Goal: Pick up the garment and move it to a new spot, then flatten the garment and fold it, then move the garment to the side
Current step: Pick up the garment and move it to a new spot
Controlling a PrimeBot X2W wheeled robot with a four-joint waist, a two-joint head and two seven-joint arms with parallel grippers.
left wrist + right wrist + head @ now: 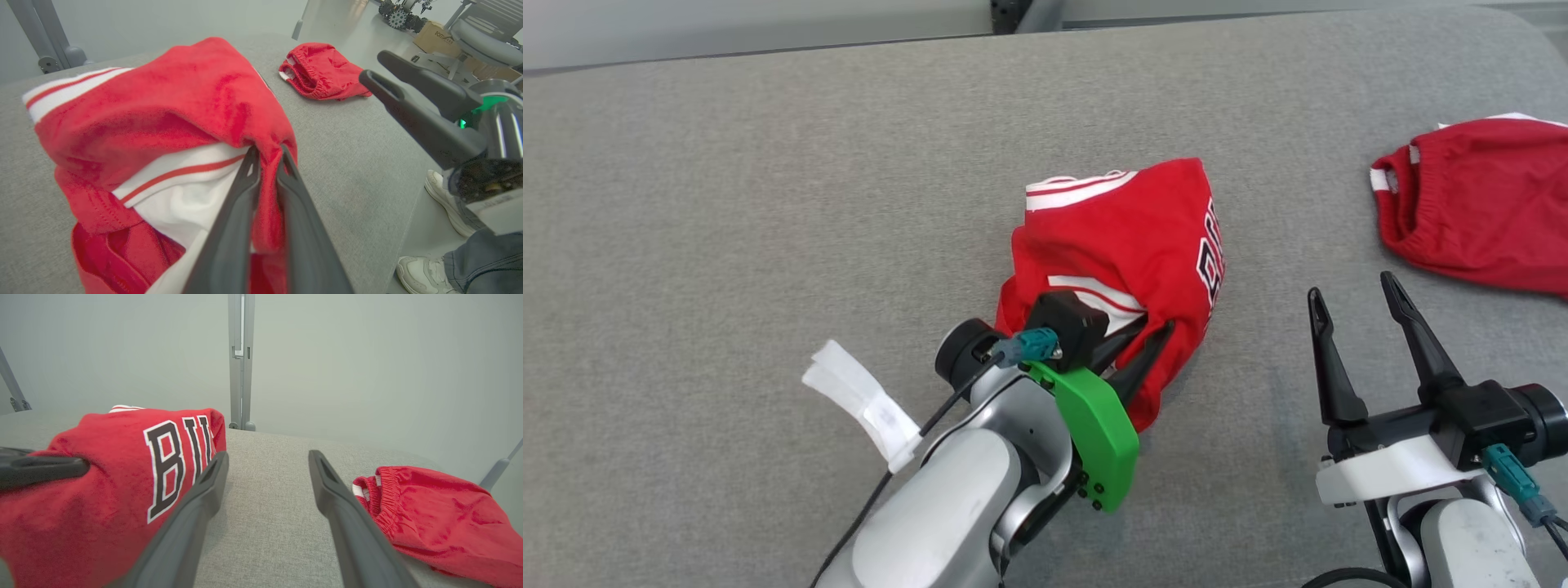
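Red jersey [1127, 237] in left pincer [268, 152] (crumpled)

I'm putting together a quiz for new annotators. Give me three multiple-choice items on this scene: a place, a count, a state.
1. Where do the red shorts lie from the red jersey? A) to the robot's right B) to the robot's left C) on top of it
2. How many red garments are on the grey surface? A) one B) two C) three
3. What is the left gripper's state? A) wide open B) shut on the jersey C) shut on the shorts
Answers: 1 A, the shorts sit at the head view's right edge, apart from the jersey. 2 B, jersey and shorts. 3 B, its fingers pinch a fold of red fabric.
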